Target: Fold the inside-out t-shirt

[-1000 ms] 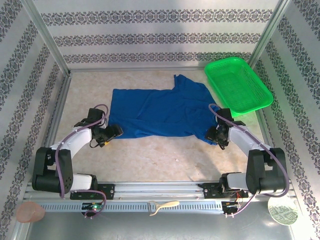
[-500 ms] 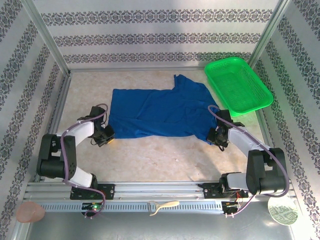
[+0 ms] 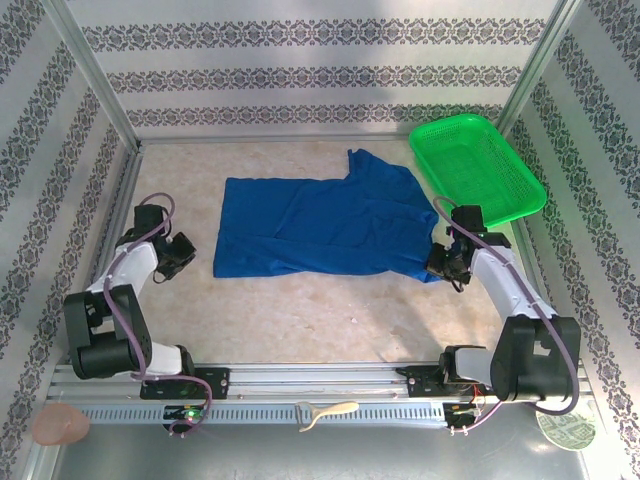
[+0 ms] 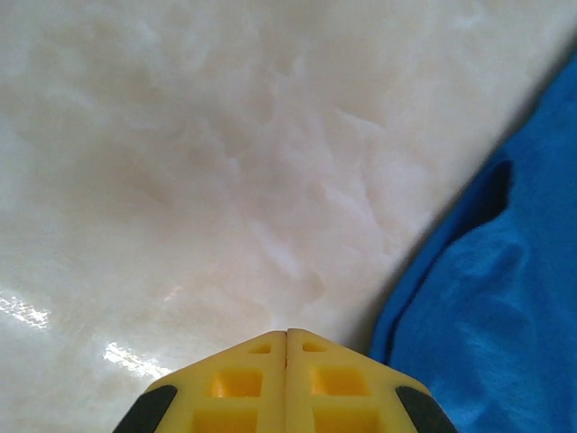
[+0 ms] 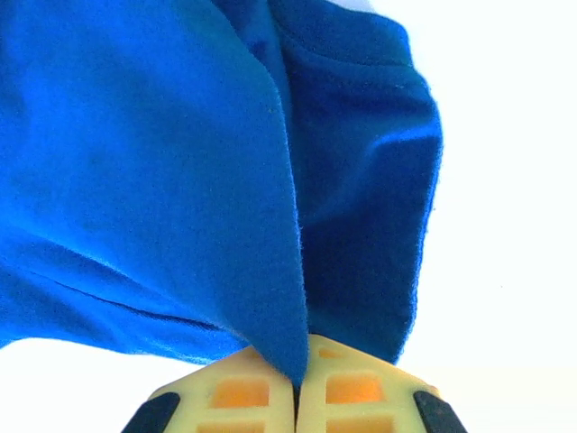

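R tool (image 5: pixel 296 370) pinches t-shirt (image 3: pixel 320 225) corner; L tool (image 4: pixel 287 347) empty nr hem.

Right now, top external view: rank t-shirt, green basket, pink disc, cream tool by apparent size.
1. t-shirt
2. green basket
3. pink disc
4. cream tool, about as long as the disc but much thinner

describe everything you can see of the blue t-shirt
The t-shirt is royal-blue, soft-looking cotton, plain on the side facing up. It lies spread flat but wrinkled on the table, one short sleeve pointing to the far side near the green basket. The right gripper is shut on a fold at its near right corner. The left gripper, shut, sits apart from its left edge.
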{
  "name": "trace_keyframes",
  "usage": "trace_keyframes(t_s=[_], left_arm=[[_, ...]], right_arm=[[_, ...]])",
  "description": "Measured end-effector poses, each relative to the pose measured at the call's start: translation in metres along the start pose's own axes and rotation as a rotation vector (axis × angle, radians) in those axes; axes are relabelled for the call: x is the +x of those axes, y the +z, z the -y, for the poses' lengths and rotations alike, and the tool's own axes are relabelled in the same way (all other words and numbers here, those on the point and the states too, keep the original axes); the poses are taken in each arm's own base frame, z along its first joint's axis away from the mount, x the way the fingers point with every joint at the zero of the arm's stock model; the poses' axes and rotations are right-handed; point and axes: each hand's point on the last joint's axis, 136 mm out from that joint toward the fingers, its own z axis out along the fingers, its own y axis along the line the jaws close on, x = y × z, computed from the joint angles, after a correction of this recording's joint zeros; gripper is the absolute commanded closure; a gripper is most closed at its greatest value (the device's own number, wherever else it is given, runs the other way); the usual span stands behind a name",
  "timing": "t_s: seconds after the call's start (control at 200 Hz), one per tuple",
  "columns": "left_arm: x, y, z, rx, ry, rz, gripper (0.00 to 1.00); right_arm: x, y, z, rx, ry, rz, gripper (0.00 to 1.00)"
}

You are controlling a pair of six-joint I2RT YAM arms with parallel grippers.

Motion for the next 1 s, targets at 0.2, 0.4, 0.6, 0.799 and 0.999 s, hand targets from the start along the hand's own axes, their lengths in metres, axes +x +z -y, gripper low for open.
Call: trace_keyframes(t_s=[0.2,0.4,0.6,0.799,0.999], left_arm=[[0.025,-0.007,0.015,0.083,0.041,-0.036,0.32],[0.07,0.007,0.021,0.086,0.089,-0.128,0.21],[0.079,0.028,0.021,0.037,0.068,-0.17,0.23],[0.079,0.035,0.003,-0.119,0.029,-0.192,0.99],[0.075,0.033,0.0,-0.186,0.037,-0.216,1.0]], right_arm=[[0.004,-0.005,-0.004,-0.026,0.0,-0.006,1.0],[0.005,-0.005,-0.005,-0.034,0.0,-0.009,1.0],[0.005,-0.005,-0.005,-0.034,0.0,-0.01,1.0],[0.004,-0.002,-0.005,-0.029,0.0,-0.023,1.0],[-0.008,-0.006,-0.008,-0.019,-0.041,-0.031,1.0]])
